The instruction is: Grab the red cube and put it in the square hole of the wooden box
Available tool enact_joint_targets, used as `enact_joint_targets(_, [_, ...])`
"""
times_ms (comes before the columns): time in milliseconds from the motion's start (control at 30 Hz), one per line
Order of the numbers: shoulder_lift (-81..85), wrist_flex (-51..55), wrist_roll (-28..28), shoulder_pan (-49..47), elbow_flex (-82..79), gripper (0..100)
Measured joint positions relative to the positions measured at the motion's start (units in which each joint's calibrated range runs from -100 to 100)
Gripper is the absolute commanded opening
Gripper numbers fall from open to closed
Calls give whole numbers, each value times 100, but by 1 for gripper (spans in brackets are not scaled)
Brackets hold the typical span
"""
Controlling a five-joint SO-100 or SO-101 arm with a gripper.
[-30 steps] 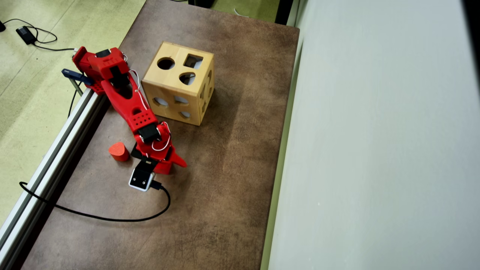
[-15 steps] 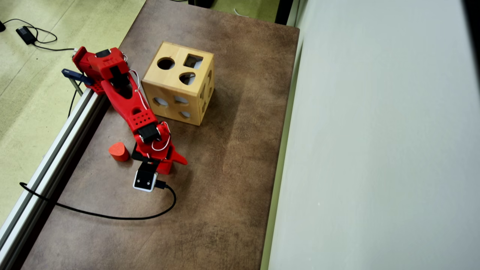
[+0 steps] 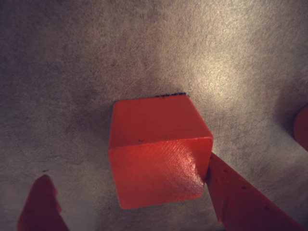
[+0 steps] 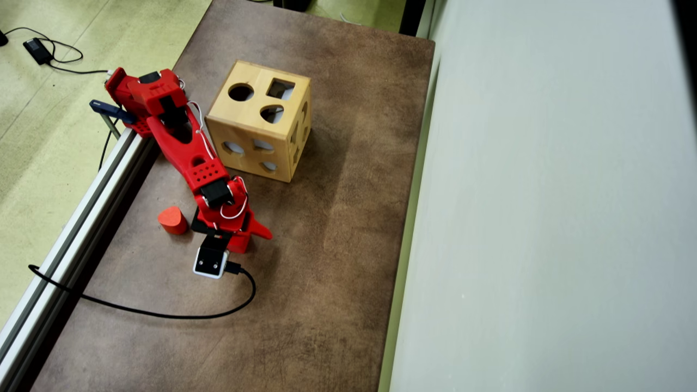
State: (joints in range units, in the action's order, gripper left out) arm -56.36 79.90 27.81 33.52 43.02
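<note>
Between spread fingers (image 3: 231, 192) sits the red cube (image 3: 156, 154), not pinched yet; lift and square hole (image 4: 280, 89) remain.

No text, label, brand, number or sign can be read in either view. The box (image 4: 260, 121), the cube (image 3: 159, 151) and the arm (image 4: 188, 149) bear no print (the white camera module (image 4: 209, 262) at the arm's 6 o'clock end looks blank too).
</note>
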Motion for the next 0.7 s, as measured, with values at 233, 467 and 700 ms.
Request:
enact_joint_targets(233, [0,0,0,0,0,28])
enact_joint_targets(467, [0,0,0,0,0,22])
enact_joint_targets(700, [0,0,0,0,9,15])
